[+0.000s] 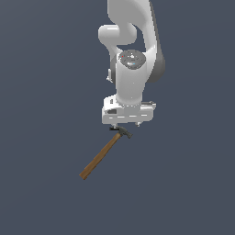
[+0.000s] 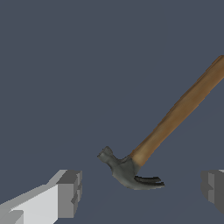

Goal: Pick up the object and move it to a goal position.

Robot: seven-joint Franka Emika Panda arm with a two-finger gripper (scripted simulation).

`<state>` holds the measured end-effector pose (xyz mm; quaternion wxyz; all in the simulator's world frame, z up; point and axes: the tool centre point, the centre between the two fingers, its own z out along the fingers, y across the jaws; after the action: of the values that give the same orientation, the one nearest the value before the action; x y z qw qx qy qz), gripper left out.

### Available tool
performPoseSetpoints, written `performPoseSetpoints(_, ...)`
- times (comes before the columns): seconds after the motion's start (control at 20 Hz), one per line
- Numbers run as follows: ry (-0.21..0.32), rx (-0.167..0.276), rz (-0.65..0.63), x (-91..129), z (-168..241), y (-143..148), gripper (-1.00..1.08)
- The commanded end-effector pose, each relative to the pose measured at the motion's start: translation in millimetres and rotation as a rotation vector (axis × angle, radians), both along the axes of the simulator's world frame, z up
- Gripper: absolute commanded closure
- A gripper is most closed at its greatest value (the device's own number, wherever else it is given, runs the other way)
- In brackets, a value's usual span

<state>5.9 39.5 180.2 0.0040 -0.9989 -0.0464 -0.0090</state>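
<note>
Hammer (image 2: 175,118) head between spread claw (image 2: 142,192) fingers, wrist vertical.

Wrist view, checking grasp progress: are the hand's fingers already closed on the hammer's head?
No: the fingers stand wide apart on either side of the hammer, touching nothing.

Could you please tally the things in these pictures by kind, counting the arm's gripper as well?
Hammers: 1, the claw hammer with a brown wooden handle and dark grey head.
Grippers: 1, the gripper, fingers apart on either side of the hammer's head.
Total: 2
</note>
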Motion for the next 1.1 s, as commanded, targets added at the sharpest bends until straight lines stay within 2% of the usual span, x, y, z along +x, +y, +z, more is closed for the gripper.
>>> performPoseSetpoints(0.0, 0.000, 0.000, 0.000, 0, 0, 0, -0.92)
performPoseSetpoints(0.4, 0.016, -0.027, 0.026, -6, 4, -11, -0.92)
performPoseSetpoints(0.6, 0.016, -0.027, 0.025, -6, 4, -11, -0.92)
performPoseSetpoints(1.05, 0.018, -0.017, -0.084, 0, -9, -22, -0.92)
